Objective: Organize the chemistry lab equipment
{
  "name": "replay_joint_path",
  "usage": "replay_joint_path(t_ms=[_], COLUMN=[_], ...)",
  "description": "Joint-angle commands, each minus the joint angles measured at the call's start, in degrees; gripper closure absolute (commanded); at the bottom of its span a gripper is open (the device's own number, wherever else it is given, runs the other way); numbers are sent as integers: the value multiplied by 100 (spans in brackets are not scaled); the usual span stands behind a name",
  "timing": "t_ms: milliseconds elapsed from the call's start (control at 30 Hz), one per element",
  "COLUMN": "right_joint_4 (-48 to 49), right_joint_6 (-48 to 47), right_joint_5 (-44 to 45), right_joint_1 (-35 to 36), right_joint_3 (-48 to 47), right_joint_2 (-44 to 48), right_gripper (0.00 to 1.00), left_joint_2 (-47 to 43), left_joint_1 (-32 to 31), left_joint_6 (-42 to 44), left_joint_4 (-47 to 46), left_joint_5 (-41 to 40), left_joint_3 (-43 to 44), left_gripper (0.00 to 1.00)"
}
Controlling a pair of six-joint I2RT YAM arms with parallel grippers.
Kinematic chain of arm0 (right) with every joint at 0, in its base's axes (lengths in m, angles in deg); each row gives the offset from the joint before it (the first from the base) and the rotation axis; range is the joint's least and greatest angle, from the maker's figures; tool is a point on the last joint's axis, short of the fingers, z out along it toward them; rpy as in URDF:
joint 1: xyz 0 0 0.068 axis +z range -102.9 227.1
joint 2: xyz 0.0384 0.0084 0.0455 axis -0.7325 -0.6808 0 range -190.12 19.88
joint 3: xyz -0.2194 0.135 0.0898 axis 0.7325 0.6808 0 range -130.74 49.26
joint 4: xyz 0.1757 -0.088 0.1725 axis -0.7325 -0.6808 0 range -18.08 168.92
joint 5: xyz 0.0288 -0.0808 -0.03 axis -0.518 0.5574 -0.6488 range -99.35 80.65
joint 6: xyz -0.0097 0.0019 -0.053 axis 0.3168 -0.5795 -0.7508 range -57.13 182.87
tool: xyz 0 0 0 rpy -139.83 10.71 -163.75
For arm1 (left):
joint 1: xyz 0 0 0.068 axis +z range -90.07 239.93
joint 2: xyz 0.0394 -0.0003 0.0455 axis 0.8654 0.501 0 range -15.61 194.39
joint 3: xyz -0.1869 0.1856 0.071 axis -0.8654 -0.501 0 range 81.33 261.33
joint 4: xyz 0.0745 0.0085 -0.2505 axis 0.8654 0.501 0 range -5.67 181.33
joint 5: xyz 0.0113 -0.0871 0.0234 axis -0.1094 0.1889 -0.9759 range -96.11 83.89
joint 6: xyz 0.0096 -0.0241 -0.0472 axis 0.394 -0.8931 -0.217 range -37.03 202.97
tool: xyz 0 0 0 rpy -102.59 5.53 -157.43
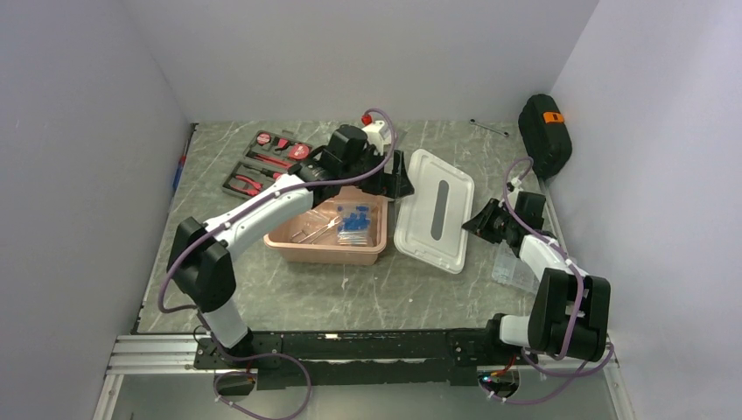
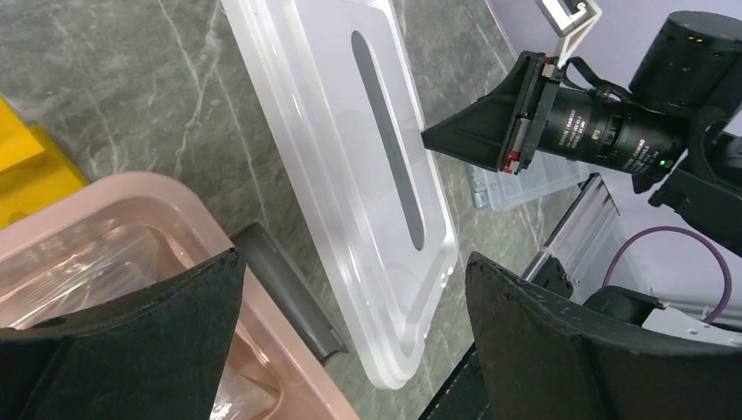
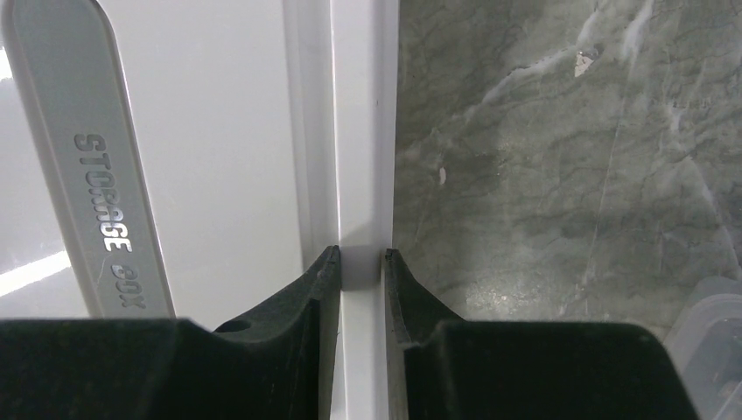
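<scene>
**Table** (image 1: 350,293): grey marbled surface.

**Bin** (image 1: 324,252): pink and uncovered, at the centre of the top view. The bag (image 1: 354,220) of blue-capped tubes lies in its right half. Slim tan pieces (image 1: 313,231) lie just left of the bag, too small to identify.

**Lid** (image 1: 420,223): white, just right of the bin, with its long axis running up the frame. A grey strip lettered "STORAGE BOX" runs down its middle. I cannot tell whether it rests fully flat on the table.

**Left gripper** (image 2: 350,262): released, with its 2 fingers spread wide and nothing between them. In the top view it hangs over the bin's upper-right corner, at the gap between bin and lid. In the left wrist view the bin's rim shows at lower left, and the lid's corner lies below, between the fingers.

**Right gripper** (image 3: 360,258): clenched on the lid's right-hand rim. The right wrist view shows the white rim pinched between the 2 fingers, with 1 finger against each side.

**Rack** (image 2: 26,166): a yellow corner shows at the left edge of the left wrist view, just above the bin's rim in that frame. The left arm hides it in the top view.

**Other items in the top view:**
- The tool kit (image 1: 267,162) lies open at upper left.
- A black case (image 1: 544,133) stands at upper right against the wall.
- A clear box (image 1: 514,268) sits at right, beside the right arm and near the lid's lower-right corner.
</scene>
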Motion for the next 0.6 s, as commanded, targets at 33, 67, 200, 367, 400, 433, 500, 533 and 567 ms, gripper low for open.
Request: replay_joint_path(t_ms=[33, 67, 200, 367, 400, 433, 500, 533, 567], right_joint_4=[195, 185, 178, 92, 90, 96, 122, 119, 110], right_joint_6=[-53, -50, -38, -57, -62, -60, -38, -43, -51], right_joint_5=[-335, -357, -488, -566, -595, -624, -693, -703, -704], right_joint_1=[-38, -48, -49, -48, -49, -49, -49, -50, -47], right_joint_3=[-45, -41, -62, -109, -111, -103, -91, -94, -96], right_joint_2=[267, 294, 390, 576, 604, 647, 721, 759, 788], right_gripper=[100, 100, 100, 100, 100, 100, 100, 100, 100], left_joint_2=[337, 382, 566, 735, 751, 763, 774, 779, 780], left_joint_1=[-29, -34, -31, -29, -33, -32, -36, -35, -34], left_joint_6=[-164, -167, -269, -426, -466, -522, -620, -666, -701], left_joint_4=[39, 62, 47, -79, -136, -222, -358, -426, -467], left_joint_5=[168, 148, 296, 538, 617, 695, 838, 918, 978], left_joint_3=[428, 448, 504, 535, 526, 506, 458, 438, 429], left_gripper=[4, 3, 4, 10, 14, 18, 28, 32, 38])
